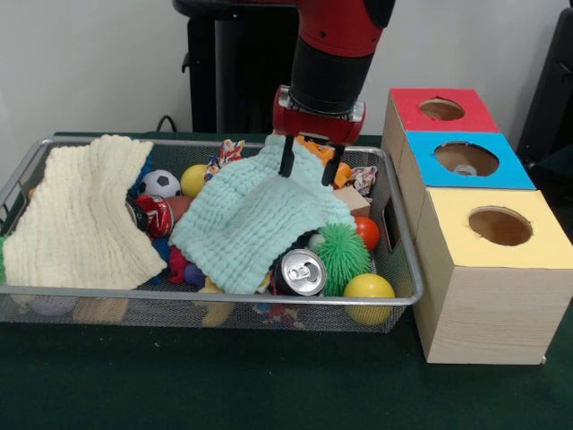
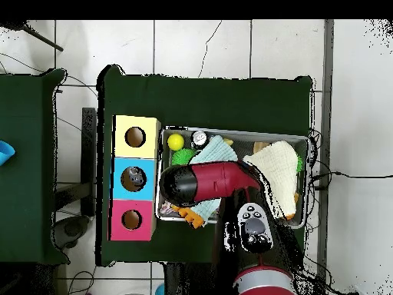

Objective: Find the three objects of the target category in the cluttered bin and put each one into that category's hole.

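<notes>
The wire-mesh bin [image 1: 224,297] holds mixed clutter under two cloths. No clear bottle shows in the bin. A clear capped object [image 1: 464,168] lies inside the hole [image 1: 466,159] of the blue-topped box; it also shows as a grey shape in the overhead view [image 2: 133,179]. My gripper [image 1: 309,167] hangs over the far edge of a mint-green cloth [image 1: 251,224], at the bin's back right in the front view. Its fingers [image 1: 286,161] stand apart with nothing between them, their tips at the cloth's raised edge. In the overhead view the arm [image 2: 207,180] hides the gripper.
A cream cloth [image 1: 81,215] covers the bin's left. A silver can [image 1: 298,271], green spiky ball [image 1: 343,251], yellow ball [image 1: 368,296], red ball [image 1: 365,231], soccer ball [image 1: 159,184] and red can [image 1: 154,215] lie around. Red-topped [image 1: 440,109] and yellow-topped [image 1: 500,226] boxes flank the blue one.
</notes>
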You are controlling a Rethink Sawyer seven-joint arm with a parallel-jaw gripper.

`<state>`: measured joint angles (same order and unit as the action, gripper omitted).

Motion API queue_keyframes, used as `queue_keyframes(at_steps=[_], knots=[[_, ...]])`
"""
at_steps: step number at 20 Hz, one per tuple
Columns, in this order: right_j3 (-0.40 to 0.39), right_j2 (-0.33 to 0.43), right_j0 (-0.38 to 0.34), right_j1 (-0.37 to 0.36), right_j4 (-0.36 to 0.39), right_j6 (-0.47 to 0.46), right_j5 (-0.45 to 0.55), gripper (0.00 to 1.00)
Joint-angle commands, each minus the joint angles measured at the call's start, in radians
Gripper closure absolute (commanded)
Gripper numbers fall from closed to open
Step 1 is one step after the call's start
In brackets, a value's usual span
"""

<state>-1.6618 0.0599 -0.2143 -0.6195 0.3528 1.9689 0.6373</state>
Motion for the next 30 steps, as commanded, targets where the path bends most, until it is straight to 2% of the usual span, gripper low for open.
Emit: queue_keyframes(at_steps=[1, 6, 13, 19, 23, 24, 26, 30], knots=[[0.013, -0.047, 0.018, 0.053, 0.127, -0.012, 0.018, 0.00], [0.083, -0.040, 0.039, 0.080, 0.142, -0.009, 0.048, 0.00], [0.085, -0.047, 0.020, 0.132, 0.134, 0.072, -0.103, 0.00], [0.070, -0.073, 0.026, 0.149, 0.154, 0.094, -0.206, 0.00], [0.049, -0.075, 0.015, 0.145, 0.134, 0.092, -0.242, 0.00], [0.043, -0.076, 0.013, 0.144, 0.127, 0.096, -0.253, 1.00], [0.038, -0.075, 0.011, 0.139, 0.114, 0.092, -0.253, 1.00], [0.021, -0.035, -0.011, 0.094, 0.099, 0.021, -0.188, 1.00]])
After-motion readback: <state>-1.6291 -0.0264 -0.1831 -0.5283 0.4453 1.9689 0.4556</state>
